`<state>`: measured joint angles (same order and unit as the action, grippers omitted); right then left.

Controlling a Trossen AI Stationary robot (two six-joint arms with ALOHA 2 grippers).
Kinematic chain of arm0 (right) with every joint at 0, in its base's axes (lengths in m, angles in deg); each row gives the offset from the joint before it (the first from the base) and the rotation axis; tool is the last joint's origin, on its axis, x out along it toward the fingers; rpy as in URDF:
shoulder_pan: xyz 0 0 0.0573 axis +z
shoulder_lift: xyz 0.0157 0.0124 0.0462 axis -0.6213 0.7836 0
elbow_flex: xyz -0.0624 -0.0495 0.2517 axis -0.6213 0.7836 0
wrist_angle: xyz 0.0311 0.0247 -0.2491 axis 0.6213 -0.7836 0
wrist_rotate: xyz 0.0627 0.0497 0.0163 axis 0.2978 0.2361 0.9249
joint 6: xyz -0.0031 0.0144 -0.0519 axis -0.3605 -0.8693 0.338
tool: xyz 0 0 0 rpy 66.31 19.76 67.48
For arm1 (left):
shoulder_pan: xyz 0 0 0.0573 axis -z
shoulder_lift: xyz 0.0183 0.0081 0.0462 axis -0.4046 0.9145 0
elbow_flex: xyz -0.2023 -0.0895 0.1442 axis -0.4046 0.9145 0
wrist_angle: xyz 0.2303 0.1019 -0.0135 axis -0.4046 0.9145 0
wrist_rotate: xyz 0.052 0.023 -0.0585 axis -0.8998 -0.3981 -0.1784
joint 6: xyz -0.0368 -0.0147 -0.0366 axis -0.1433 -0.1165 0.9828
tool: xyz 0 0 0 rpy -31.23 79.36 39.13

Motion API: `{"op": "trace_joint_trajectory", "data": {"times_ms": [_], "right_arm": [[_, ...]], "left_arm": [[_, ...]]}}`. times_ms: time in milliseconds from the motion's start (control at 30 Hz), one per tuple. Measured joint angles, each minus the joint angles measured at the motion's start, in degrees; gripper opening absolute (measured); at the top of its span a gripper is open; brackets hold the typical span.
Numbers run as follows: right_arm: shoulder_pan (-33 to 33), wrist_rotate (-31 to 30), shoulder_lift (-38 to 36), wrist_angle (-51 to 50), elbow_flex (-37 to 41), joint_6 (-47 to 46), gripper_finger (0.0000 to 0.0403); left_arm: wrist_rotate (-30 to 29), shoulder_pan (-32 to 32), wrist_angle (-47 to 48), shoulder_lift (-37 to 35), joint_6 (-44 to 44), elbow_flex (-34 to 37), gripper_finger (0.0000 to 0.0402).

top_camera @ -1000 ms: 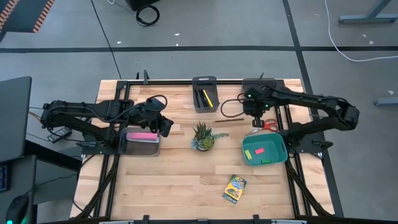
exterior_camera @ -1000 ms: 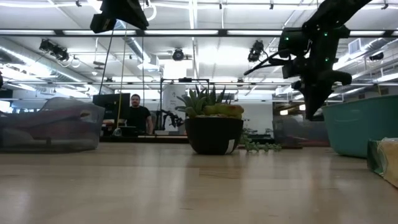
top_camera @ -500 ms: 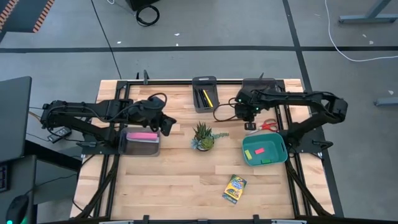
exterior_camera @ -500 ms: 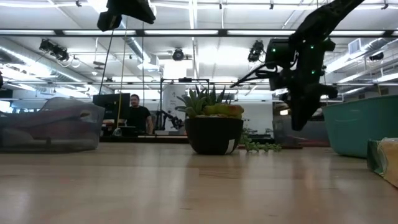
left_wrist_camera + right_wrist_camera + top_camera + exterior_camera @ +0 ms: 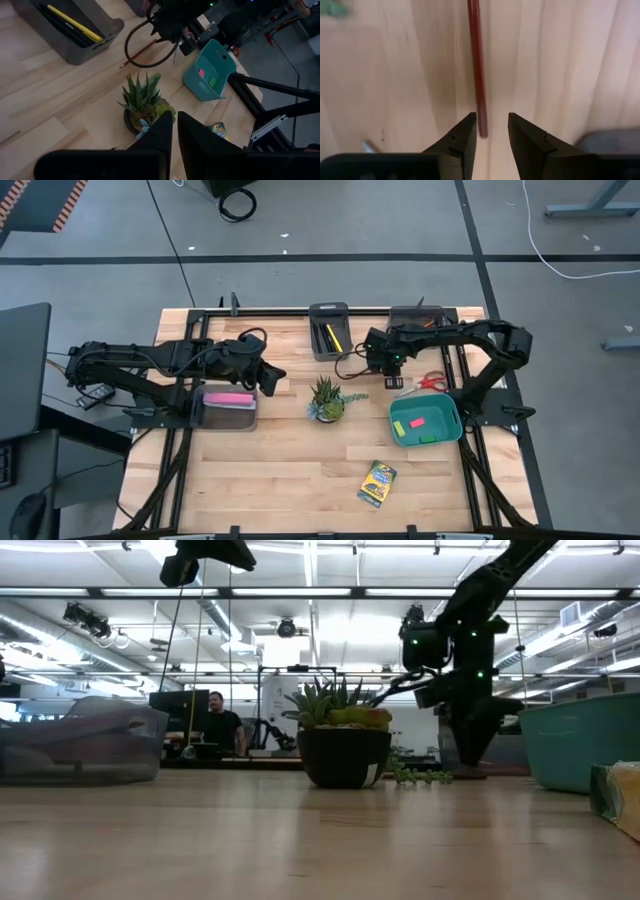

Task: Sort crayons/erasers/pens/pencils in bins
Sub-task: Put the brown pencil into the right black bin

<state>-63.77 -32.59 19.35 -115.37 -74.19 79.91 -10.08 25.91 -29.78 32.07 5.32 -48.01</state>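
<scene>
A thin red pencil (image 5: 477,60) lies flat on the wood; it also shows in the left wrist view (image 5: 142,51). My right gripper (image 5: 491,131) points down over one end of it, open, a finger on either side and a gap to each. In the high view that gripper (image 5: 378,368) is left of the teal bin (image 5: 447,428) with erasers. The dark grey bin (image 5: 329,330) at the far edge holds pens. The crayon box (image 5: 377,483) lies flat near the front edge. My left gripper (image 5: 270,378) hangs shut and empty, high beside a grey bin (image 5: 228,418).
A potted plant (image 5: 326,399) stands at mid-table, between the two arms. Red scissors (image 5: 430,382) lie behind the teal bin. Another grey bin (image 5: 415,313) sits at the far right under my right arm. A black cable loop (image 5: 350,365) hangs beside the right gripper.
My right gripper has moved toward the table's left edge and come down close to the wood, over the pencil's end. My left arm has moved only slightly.
</scene>
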Motion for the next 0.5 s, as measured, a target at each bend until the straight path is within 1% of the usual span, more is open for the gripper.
{"op": "trace_joint_trajectory", "data": {"times_ms": [133, 233, 500], "right_arm": [[0.0, 1.21, 1.3, 0.14, -2.06, 2.42, 0.0118], [0.0, 2.28, 1.37, -0.05, -2.15, 2.55, 0.0117], [0.0, 2.4, 1.41, -1.58, -2.17, 4.11, 0.0117]], "left_arm": [[0.01, 0.0, 0.02, 0.0, -0.01, 0.0, 0.003], [0.0, 0.0, 0.04, 0.0, -0.01, 0.0, 0.0031], [0.0, 0.0, 0.08, 0.0, -0.37, 0.0, 0.0032]]}}
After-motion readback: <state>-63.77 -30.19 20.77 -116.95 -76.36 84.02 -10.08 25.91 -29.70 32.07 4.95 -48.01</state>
